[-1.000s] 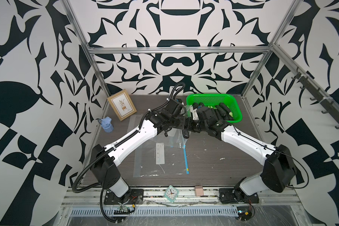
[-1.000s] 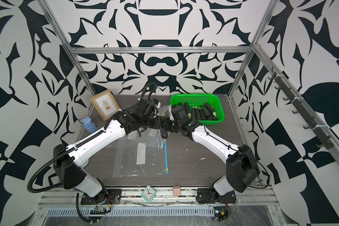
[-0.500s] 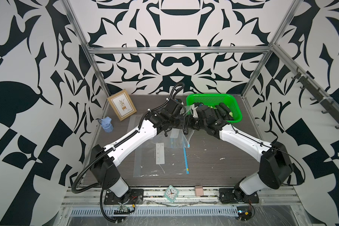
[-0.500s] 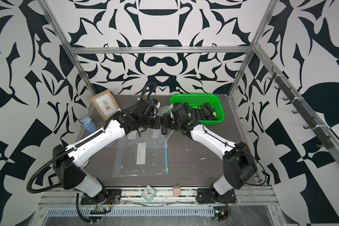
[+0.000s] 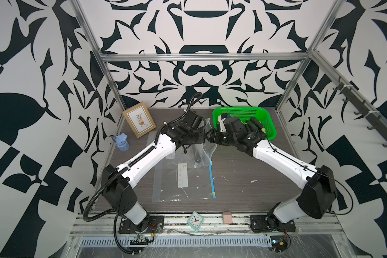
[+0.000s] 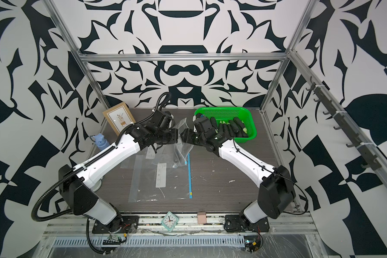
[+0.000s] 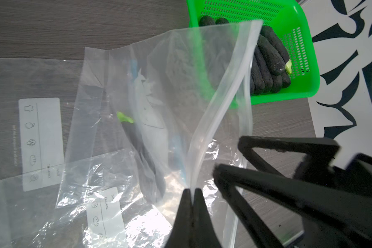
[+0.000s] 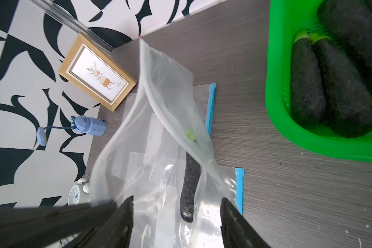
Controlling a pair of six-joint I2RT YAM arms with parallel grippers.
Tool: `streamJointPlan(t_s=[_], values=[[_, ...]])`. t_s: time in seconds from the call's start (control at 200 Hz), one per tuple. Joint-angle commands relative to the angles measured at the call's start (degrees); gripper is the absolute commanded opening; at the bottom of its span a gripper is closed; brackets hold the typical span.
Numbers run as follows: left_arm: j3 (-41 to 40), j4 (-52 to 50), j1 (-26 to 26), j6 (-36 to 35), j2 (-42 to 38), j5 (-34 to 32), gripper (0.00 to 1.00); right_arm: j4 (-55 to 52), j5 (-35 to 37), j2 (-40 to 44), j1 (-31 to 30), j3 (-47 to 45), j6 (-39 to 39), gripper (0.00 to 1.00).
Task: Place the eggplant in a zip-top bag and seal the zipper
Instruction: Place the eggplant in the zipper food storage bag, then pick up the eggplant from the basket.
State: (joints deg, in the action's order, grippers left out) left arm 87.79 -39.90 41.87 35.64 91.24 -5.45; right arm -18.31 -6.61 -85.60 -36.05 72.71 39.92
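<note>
Eggplant point(image 7: 142, 154) sits inside the clear bag point(image 7: 180, 75), dark body slanting down, green stem end up. Its lower end is down near the table point(image 5: 244, 178).

Left gripper point(image 7: 191, 193): my fingers are pressed together on one lip of the bag's mouth and hold that edge up off the table.

Right gripper point(image 8: 176, 198): my fingers are spread wide, one on each side of the bag's upper film. I cannot tell whether either one touches the plastic. In the left wrist view those fingers stand just beside the pinched lip.

Mouth of the bag: the two lips stand apart in the right wrist view, so the zipper is unsealed.

Under the lifted bag, spare bags point(image 5: 181, 178) lie flat on the table, blue zipper strips showing.

Green basket point(image 7: 288, 96) stands at the far right of the table, more eggplants point(image 8: 341, 96) piled in it.

Far left: picture frame point(image 8: 97, 79), with a small blue toy point(image 8: 90, 126) near it.
</note>
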Motion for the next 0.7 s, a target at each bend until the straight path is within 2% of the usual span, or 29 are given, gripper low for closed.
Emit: streamJointPlan(t_s=[0.0, 0.08, 0.165, 0.2, 0.26, 0.3, 0.375, 0.455, 0.695], values=[[2.7, -3.1, -0.6, 2.0, -1.2, -1.4, 0.0, -4.3, 0.3, 3.6, -0.2, 2.9, -4.7, 0.65], [2.6, -3.7, -1.6, 3.2, -1.9, -1.6, 0.0, -7.5, 0.2, 4.3, 1.0, 4.4, -8.2, 0.64], [2.7, -5.1, -2.4, 5.8, -3.0, -2.9, 0.0, -8.5, -3.8, 4.5, 4.2, 5.1, -11.7, 0.65], [3.1, -6.3, -2.5, 7.2, -3.5, -4.0, 0.0, -8.9, -5.6, 4.5, 5.6, 5.6, -13.0, 0.68], [4.3, -8.9, -2.6, 8.6, -4.1, -6.0, 0.0, -9.5, -6.3, 4.2, 7.7, 6.6, -15.7, 0.79], [5.4, -10.1, -2.6, 8.6, -4.4, -6.5, 0.0, -9.5, -6.2, 3.8, 9.1, 6.9, -17.5, 0.81], [7.8, -11.4, -2.6, 7.0, -4.7, -6.0, 0.0, -9.4, -7.3, 2.0, 12.1, 8.1, -20.2, 0.8], [11.1, -14.6, -2.7, 4.4, -4.3, -6.4, 0.0, -9.2, -8.8, -1.3, 15.1, 9.9, -22.9, 0.75], [26.2, -33.0, -3.0, -5.3, 3.2, -7.6, 0.0, -9.5, -8.9, -13.6, 20.3, 17.7, -27.3, 0.68]])
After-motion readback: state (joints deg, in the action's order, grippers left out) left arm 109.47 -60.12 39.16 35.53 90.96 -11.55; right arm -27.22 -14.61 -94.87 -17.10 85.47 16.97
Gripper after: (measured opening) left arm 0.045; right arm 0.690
